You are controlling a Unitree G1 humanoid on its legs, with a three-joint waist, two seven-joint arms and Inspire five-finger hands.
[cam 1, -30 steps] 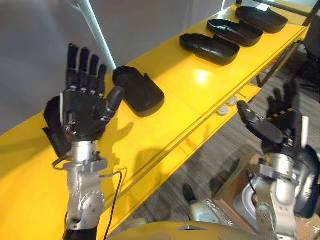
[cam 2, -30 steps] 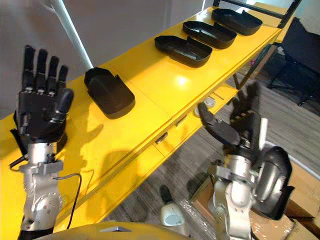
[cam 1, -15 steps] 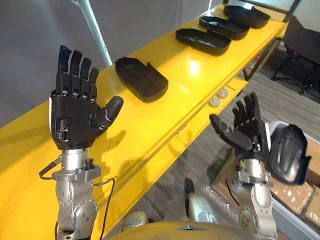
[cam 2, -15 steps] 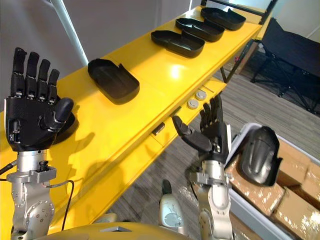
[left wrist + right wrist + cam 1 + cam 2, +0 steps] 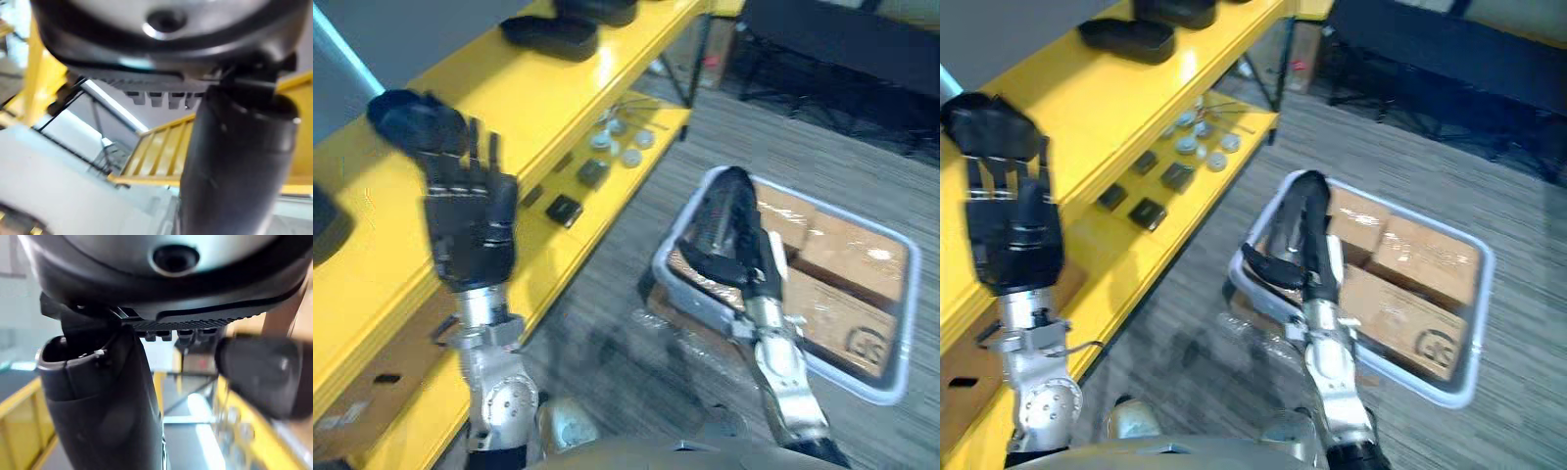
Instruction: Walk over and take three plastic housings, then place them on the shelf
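While empty, straight-fingered: left robot hand, right robot hand; plastic housings black, shallow.

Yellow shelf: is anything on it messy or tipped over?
Nothing looks tipped or broken. The black plastic housings lie flat on the yellow shelf; small parts sit loosely scattered on its lower ledge.
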